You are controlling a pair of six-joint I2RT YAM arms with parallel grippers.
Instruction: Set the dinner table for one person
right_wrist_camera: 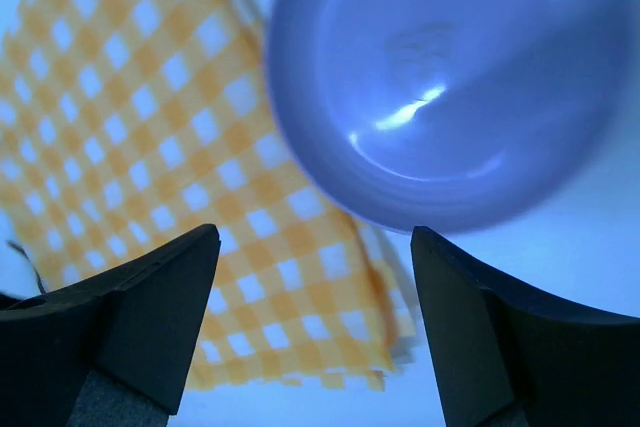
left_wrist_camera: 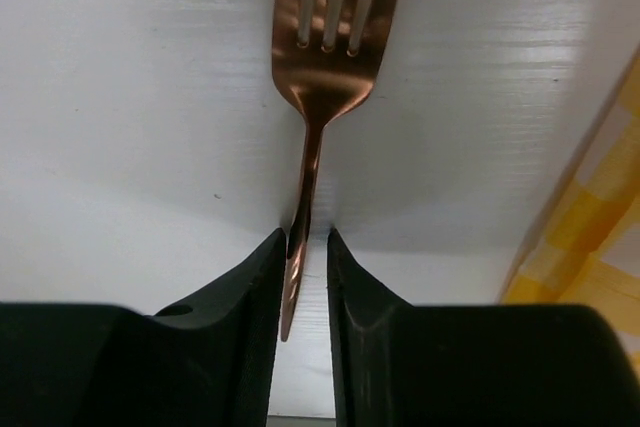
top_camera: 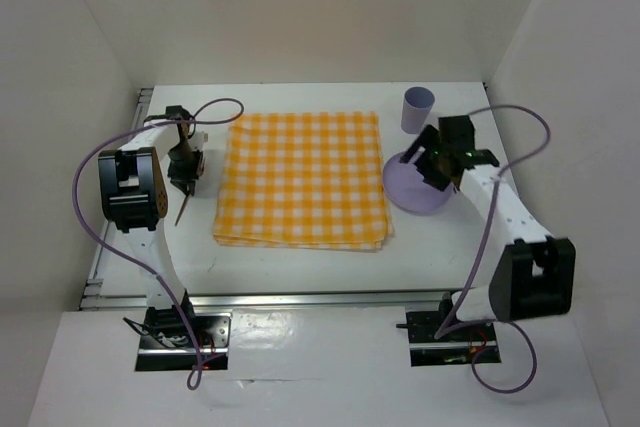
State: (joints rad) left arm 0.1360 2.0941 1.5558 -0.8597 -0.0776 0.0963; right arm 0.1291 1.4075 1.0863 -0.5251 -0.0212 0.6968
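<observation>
On the left of the white dinner table [top_camera: 300, 269] my left gripper [top_camera: 186, 179] points down at a copper fork [left_wrist_camera: 325, 67]. The fork's handle runs between the fingers [left_wrist_camera: 250, 327] and lies against the left one. A slit of table shows between the handle and the right finger, so the jaws stand narrowly open [left_wrist_camera: 308, 235]. The fork's tines point away from the wrist camera. My right gripper [top_camera: 432, 163] hovers wide open [right_wrist_camera: 312, 232] and empty over a lilac bowl [right_wrist_camera: 450, 77]. That bowl [top_camera: 412, 192] sits at the right edge of the yellow checked cloth [top_camera: 303, 179].
A lilac cup [top_camera: 417, 110] stands upright behind the bowl at the back right. Silver rails [top_camera: 300, 299] edge the table in front and on the left. White walls close in the back and both sides.
</observation>
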